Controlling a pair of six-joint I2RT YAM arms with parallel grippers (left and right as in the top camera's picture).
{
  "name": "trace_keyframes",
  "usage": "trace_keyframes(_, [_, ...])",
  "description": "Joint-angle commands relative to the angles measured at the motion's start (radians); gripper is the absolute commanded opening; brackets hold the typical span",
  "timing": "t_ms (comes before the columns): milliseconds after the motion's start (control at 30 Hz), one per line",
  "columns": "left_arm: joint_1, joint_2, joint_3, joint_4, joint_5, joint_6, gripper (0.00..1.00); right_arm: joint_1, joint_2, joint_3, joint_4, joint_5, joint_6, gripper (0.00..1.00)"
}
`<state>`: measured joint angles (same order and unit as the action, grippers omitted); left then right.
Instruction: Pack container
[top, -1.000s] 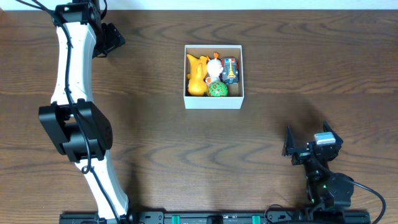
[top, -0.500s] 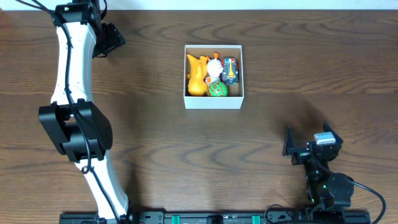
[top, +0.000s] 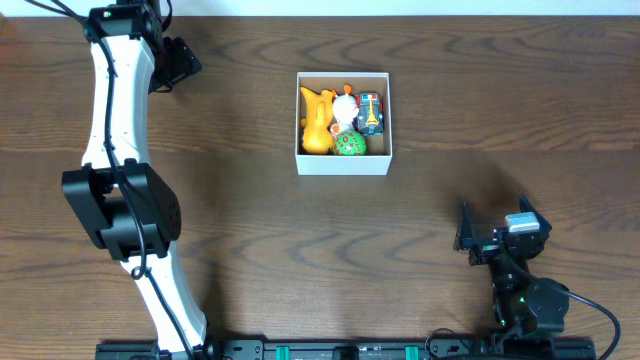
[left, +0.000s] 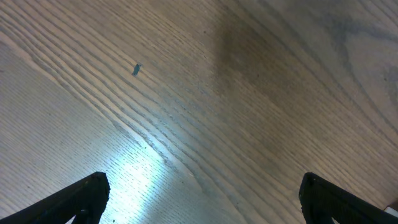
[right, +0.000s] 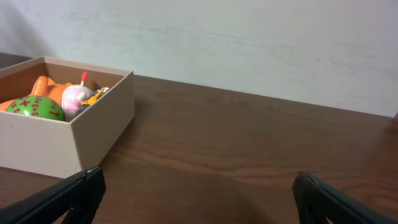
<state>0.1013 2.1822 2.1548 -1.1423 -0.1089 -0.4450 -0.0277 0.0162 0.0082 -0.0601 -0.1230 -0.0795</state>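
Note:
The container (top: 343, 163), a square white-walled box, stands on the wooden table a little behind its middle. Inside lie a yellow-orange animal toy (top: 316, 122), a white chicken toy (top: 345, 104), a green ball (top: 349, 145) and a small blue car (top: 371, 113). My left gripper (top: 181, 61) hangs open over bare wood at the far left, well away from the box; its wrist view shows only table between the fingers (left: 84, 194). My right gripper (top: 497, 224) stands open near the front right. From its wrist the container (right: 43, 147) shows at the left, with the green ball (right: 36, 106) inside.
A pale wall (right: 249, 43) runs behind the table's far edge. The left arm (top: 115, 150) stretches along the left side of the table. A dark rail (top: 340, 350) lies along the front edge.

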Motion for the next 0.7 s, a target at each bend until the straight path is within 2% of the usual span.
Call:
trace_keyframes(0, [0.0,-0.02,0.007,-0.001,-0.012,0.006,0.98,0.009,-0.008,-0.002,-0.004,0.006,0.016,0.99])
trace_keyframes(300, [0.001,-0.02,0.007,0.006,-0.035,0.054,0.98,0.009,-0.008,-0.002,-0.004,0.006,0.016,0.99])
trace_keyframes(433, [0.01,-0.041,0.007,0.092,-0.034,0.163,0.98,0.009,-0.007,-0.002,-0.004,0.006,0.016,0.99])
trace_keyframes(533, [0.014,-0.095,0.007,0.12,-0.034,0.225,0.98,0.009,-0.007,-0.002,-0.004,0.006,0.016,0.99])
trace_keyframes(667, [0.013,-0.242,0.007,0.086,-0.034,0.233,0.98,0.009,-0.008,-0.002,-0.004,0.006,0.016,0.99])
